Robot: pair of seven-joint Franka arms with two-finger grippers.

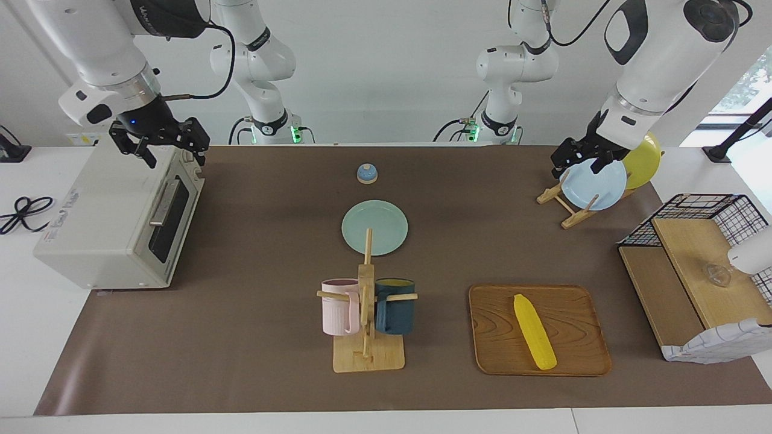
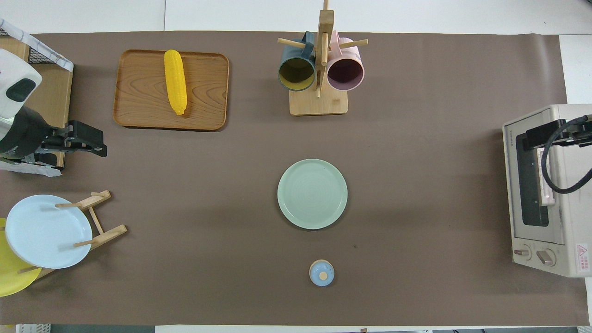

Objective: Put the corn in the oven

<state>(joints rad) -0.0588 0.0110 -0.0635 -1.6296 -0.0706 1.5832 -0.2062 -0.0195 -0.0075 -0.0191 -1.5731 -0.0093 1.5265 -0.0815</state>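
The landmark is the round pale-green plate point(image 1: 374, 227) at mid-mat. Nearer the robots than it sits a small blue bell point(image 1: 367, 173). The right gripper point(image 1: 161, 146) hangs over the boxy cream-white toaster oven point(image 1: 114, 223) at the right arm's end — jaws released, empty. Writing on the oven is too small to read. The left gripper point(image 1: 580, 161) hovers beyond the pale-blue plate point(image 1: 596, 184) in its wooden rack, spread, holding nothing. Farther than the green plate, the ridged yellow corn point(image 1: 534, 331) lies on the wooden tray point(image 1: 573, 319), beside the mug stand point(image 1: 367, 325).
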